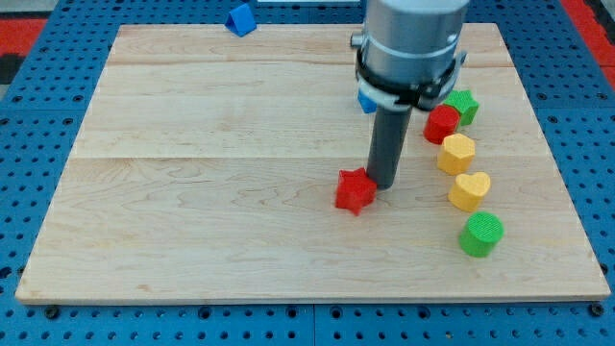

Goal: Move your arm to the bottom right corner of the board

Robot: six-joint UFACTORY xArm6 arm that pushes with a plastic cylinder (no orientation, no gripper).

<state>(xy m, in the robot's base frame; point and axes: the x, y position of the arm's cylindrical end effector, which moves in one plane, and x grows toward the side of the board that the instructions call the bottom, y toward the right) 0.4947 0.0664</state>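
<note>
My tip rests on the wooden board a little right of its middle. It touches or nearly touches the upper right side of a red star block. To the tip's right stands a curved column of blocks: a green block, a red cylinder, a yellow hexagon block, a yellow heart block and a green cylinder. The board's bottom right corner lies well to the lower right of the tip.
A blue block sits at the board's top edge, left of the arm. Another blue block peeks out behind the arm's body. A blue pegboard surrounds the board.
</note>
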